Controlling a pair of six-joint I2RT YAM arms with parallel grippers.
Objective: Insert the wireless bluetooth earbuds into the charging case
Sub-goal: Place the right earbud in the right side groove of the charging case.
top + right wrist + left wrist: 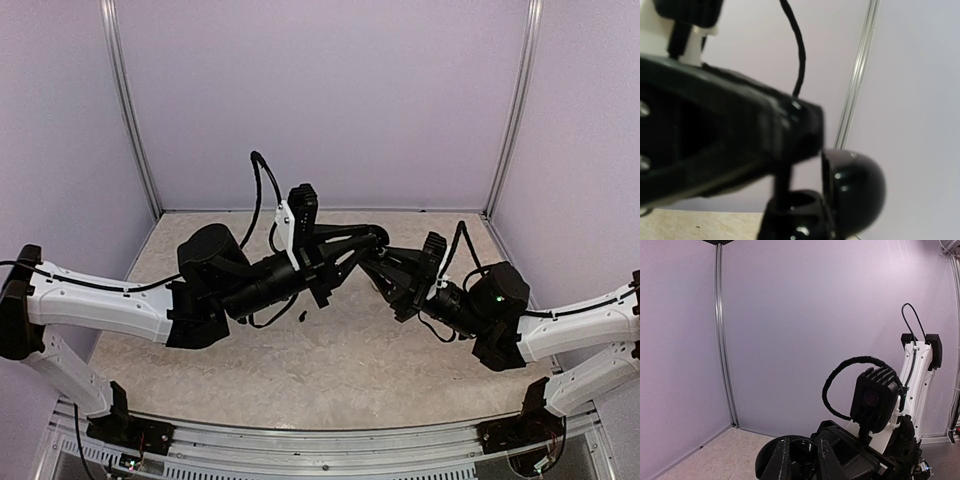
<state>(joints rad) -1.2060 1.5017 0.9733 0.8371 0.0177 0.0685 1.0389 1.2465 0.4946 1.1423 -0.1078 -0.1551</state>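
Note:
Both arms meet above the middle of the table. In the right wrist view the glossy black charging case [800,220] stands open at the bottom of the frame, its lid [857,192] upright; my right gripper [385,268] is shut on it, fingers hidden. My left gripper [378,240] comes in from the left just over the case. In the left wrist view its fingers [781,460] pinch a small glossy black earbud [805,452], with the round case lid [765,462] behind. A dark stem [782,185] reaches from the left gripper down into the case's well. I see no white earbuds.
A small dark bit [300,318] lies on the beige tabletop [330,370] under the left arm, too small to identify. Lilac walls with metal corner posts [130,110] close in the back and sides. The right wrist camera [874,395] sits close in front of the left gripper.

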